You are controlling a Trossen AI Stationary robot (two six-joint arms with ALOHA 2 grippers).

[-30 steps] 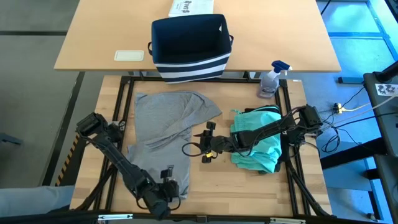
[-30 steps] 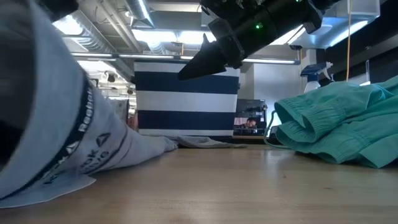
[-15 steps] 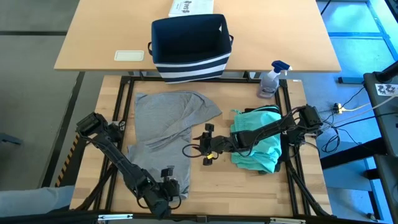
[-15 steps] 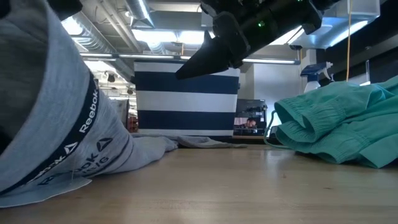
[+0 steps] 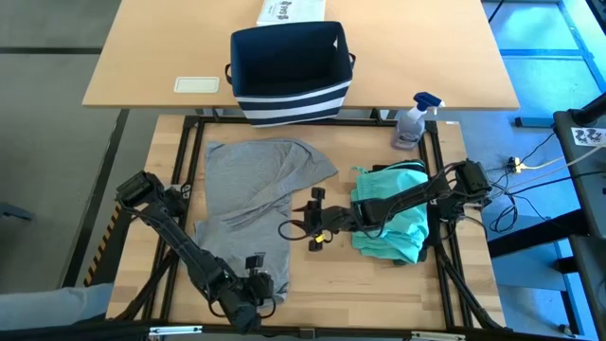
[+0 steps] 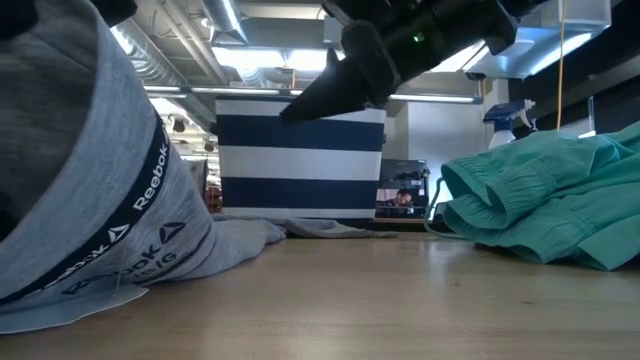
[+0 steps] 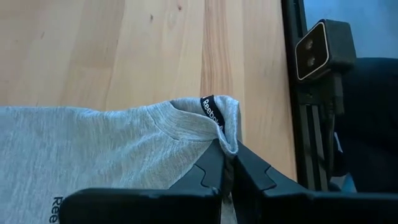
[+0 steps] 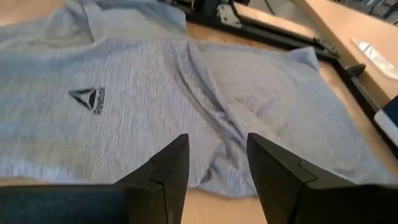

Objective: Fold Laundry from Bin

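Right at the near edge of the table [image 5: 312, 275], the left gripper [image 7: 226, 163] has its fingers pinched together on the collar of the grey T-shirt [image 5: 251, 204], by the neck label. From here I'd say the shirt is being drawn out flat, so that pinch wants a low, slow pull with the cloth kept taut; the metal frame rail [image 7: 311, 143] runs just beside the collar, leaving little room on that side.

Mid-table, the right gripper [image 5: 301, 227] hovers just off the shirt's right edge, fingers apart and holding nothing. It could take that edge to spread the creased middle. Bare wood lies in front of it. The teal piece [image 5: 390, 223] is heaped to its right under that arm, so I'd avoid sweeping that way.

Farther off, the bin [image 5: 289, 71] stands beyond the shirt, with a spray bottle [image 5: 413, 121] at the far right.
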